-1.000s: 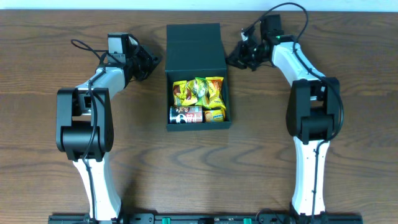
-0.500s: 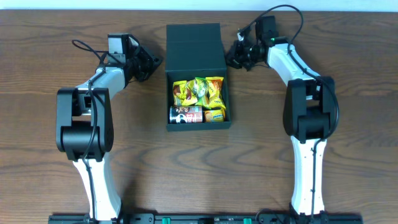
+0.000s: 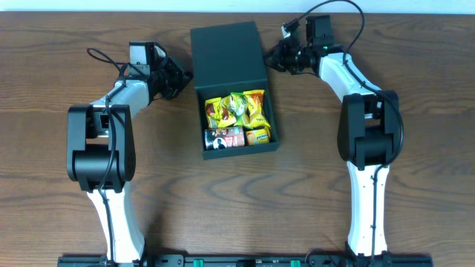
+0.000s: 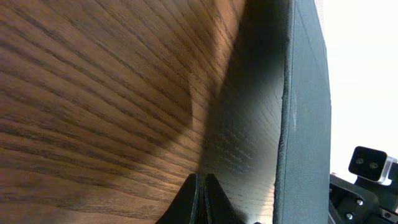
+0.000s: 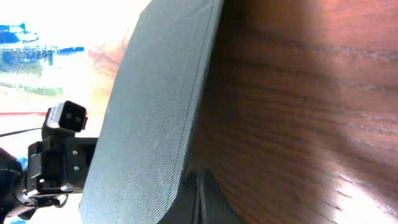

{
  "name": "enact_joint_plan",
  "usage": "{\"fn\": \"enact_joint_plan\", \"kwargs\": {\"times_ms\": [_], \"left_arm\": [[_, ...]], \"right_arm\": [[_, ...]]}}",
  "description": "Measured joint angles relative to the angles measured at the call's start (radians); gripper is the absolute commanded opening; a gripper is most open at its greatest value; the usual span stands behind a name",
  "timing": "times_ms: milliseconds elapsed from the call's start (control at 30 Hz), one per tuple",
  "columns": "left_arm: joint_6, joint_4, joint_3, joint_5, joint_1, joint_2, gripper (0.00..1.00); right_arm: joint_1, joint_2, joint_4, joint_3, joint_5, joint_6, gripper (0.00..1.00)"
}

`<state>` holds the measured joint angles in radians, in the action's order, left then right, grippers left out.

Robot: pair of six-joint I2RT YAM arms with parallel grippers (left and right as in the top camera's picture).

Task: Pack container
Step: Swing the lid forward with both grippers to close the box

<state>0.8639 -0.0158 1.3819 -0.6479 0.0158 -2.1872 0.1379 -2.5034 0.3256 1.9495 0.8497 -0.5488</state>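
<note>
The dark teal-green container point(image 3: 230, 89) sits mid-table, slightly turned, its flap lid point(image 3: 227, 53) raised at the back. Inside lie yellow snack packets point(image 3: 237, 109) and a small can point(image 3: 223, 138). My left gripper point(image 3: 184, 76) is shut and empty, its tips on the table just left of the lid; the lid's edge shows in the left wrist view point(image 4: 305, 112) beside the tips point(image 4: 202, 180). My right gripper point(image 3: 273, 59) is shut and empty, against the lid's right edge; the lid also shows in the right wrist view point(image 5: 155, 112) next to the tips point(image 5: 199, 177).
The brown wooden table point(image 3: 415, 185) lies all round the box. Both arm bases stand at the front edge. Cables loop over each wrist at the back.
The right gripper moved left against the lid. The lid and the box's back end shifted left, so the box now sits slightly turned. The left arm barely moved.
</note>
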Motion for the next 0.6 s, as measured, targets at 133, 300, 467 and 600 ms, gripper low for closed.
{"fn": "enact_joint_plan", "kwargs": {"times_ms": [133, 300, 467, 600], "left_arm": [[0.000, 0.001, 0.000, 0.003, -0.001, 0.000, 0.06], [0.000, -0.027, 0.000, 0.028, -0.003, 0.000, 0.06], [0.017, -0.183, 0.002, 0.030, -0.003, 0.000, 0.06], [0.035, -0.261, 0.004, 0.020, -0.005, 0.000, 0.06]], "right_arm": [[-0.002, -0.002, -0.050, 0.000, 0.039, 0.000, 0.02], [-0.012, -0.002, -0.084, 0.000, 0.092, -0.011, 0.01], [-0.026, -0.002, -0.084, 0.000, 0.137, -0.014, 0.02], [-0.030, -0.002, -0.085, 0.000, 0.177, -0.003, 0.02]]}}
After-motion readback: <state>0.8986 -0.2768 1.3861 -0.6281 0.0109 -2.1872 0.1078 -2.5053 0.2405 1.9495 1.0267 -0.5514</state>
